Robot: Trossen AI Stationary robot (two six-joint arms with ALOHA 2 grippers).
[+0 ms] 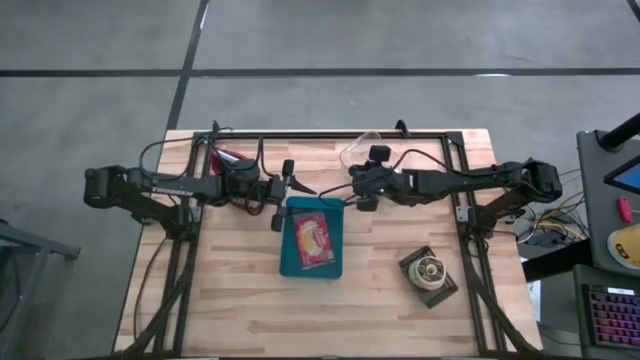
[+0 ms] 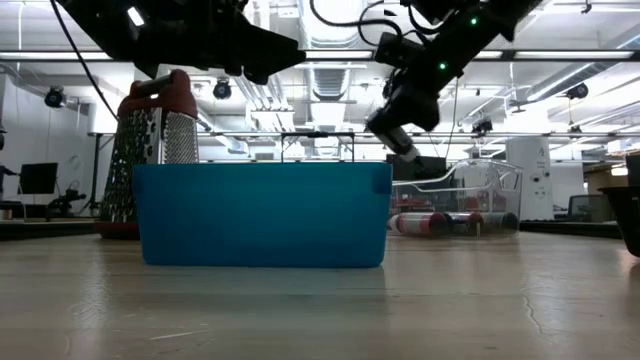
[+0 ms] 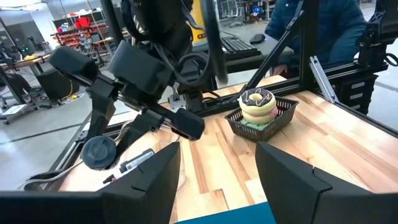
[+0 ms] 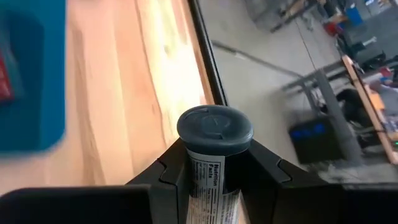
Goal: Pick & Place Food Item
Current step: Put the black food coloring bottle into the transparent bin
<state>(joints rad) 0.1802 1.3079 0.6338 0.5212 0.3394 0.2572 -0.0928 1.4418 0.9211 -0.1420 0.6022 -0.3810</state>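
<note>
Right gripper (image 4: 211,177) is clamped on a dark-capped tube (image 4: 213,134) above the table (image 1: 240,300); left gripper (image 3: 217,168), fingers apart, hangs by the blue bin (image 1: 312,238)

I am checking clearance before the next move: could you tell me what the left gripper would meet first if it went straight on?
Probably the right arm, crossing just ahead of the left gripper; depth is unclear, though.

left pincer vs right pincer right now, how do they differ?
Left pincer is open and holds nothing; right pincer is shut on a tube with a dark cap. Left hangs at the blue bin's back-left corner; right hangs by its back-right corner. Shared: both are dark, two-fingered, and raised above the table.
</note>
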